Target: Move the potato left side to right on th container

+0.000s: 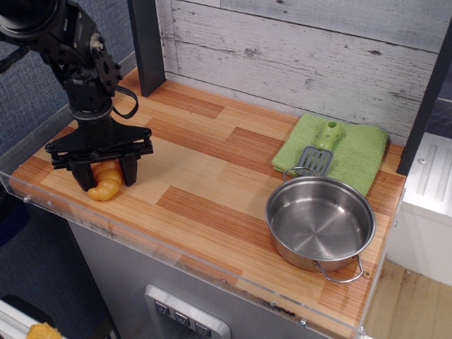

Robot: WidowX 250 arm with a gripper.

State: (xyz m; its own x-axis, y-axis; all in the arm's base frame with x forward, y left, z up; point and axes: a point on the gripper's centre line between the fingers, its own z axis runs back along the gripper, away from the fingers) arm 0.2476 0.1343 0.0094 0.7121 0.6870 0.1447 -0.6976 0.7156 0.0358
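Note:
The potato point(106, 183) is a small orange-yellow ridged toy lying on the wooden counter near its front left corner. My gripper point(106, 174) is black, points down and is shut on the potato, one finger on each side, with the toy still resting on the counter. The container point(320, 222) is a round shiny steel pan with two wire loop handles at the front right of the counter. It holds nothing.
A green folded cloth point(353, 152) lies behind the pan with a green-handled grey spatula point(321, 146) on it. A dark post point(146, 42) stands at the back left. A clear plastic lip point(176, 263) runs along the counter's front edge.

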